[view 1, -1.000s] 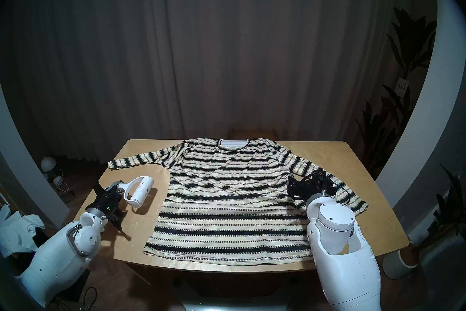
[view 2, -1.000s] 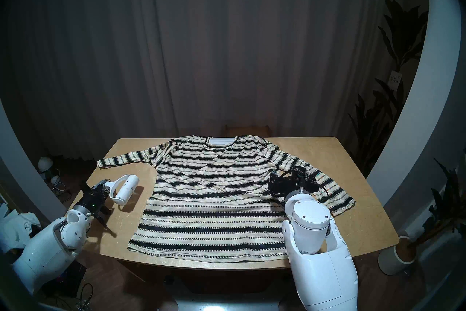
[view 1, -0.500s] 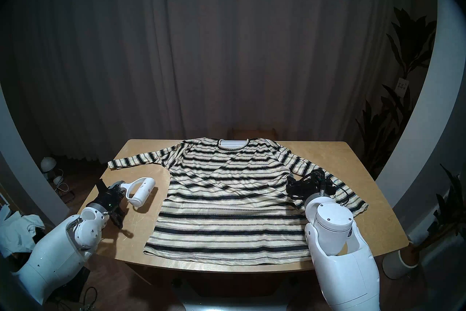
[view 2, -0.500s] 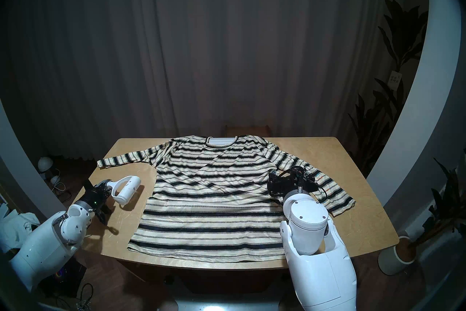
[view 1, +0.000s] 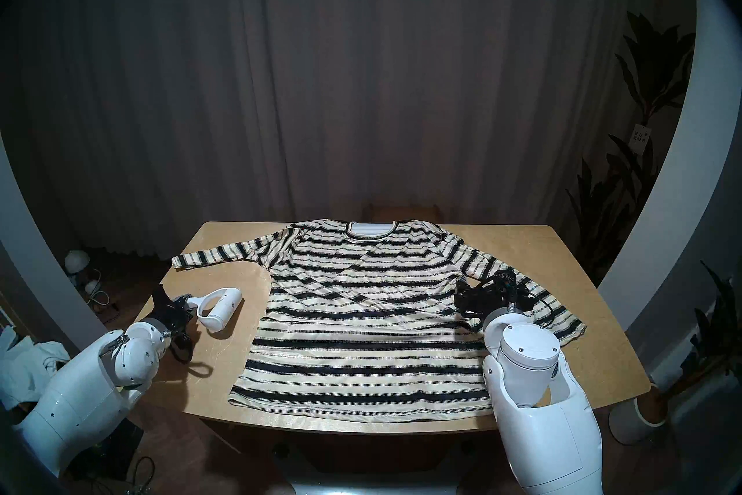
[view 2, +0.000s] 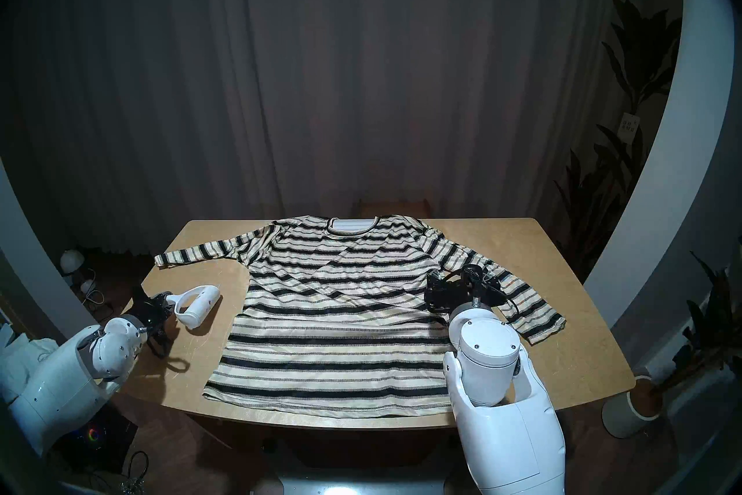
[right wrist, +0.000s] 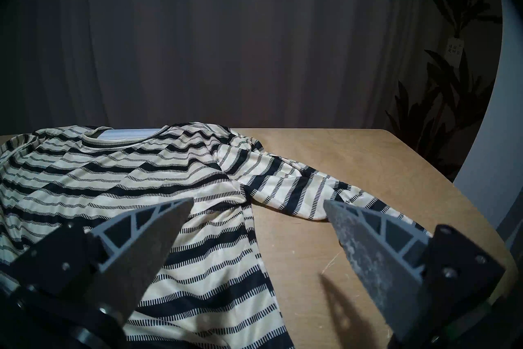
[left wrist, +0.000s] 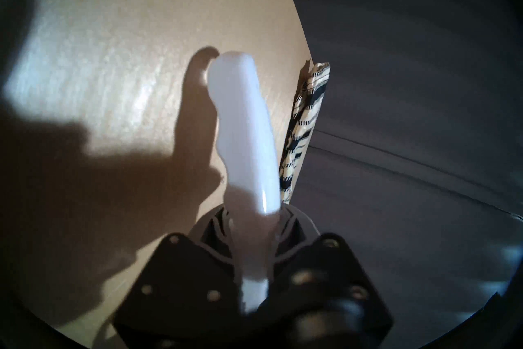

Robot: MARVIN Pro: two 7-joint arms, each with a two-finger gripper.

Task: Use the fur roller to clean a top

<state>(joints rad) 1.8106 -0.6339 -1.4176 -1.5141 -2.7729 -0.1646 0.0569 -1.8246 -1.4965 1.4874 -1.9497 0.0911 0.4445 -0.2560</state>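
a: what's behind the desk [view 1: 554, 281]?
b: a dark pleated curtain [view 1: 361, 80] across the whole back wall, dim light. a low wooden piece of furniture [view 1: 403, 209] stands just past the far edge.
a: and the sides?
b: tall leafy plants [view 1: 642, 88] on the right, one in a pale pot [view 1: 638, 422] on the brown floor [view 1: 168, 438]. on the left, a small white lamp [view 1: 77, 260] and cables [view 1: 98, 297].

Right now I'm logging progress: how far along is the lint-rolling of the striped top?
Done: the left claw is shut on the handle of the white lint roller. In hand: the roller is beside the striped long-sleeved top, over bare table, not on the fabric. Left: setting the roller down and letting go. The right claw is open above the top's edge, holding nothing.
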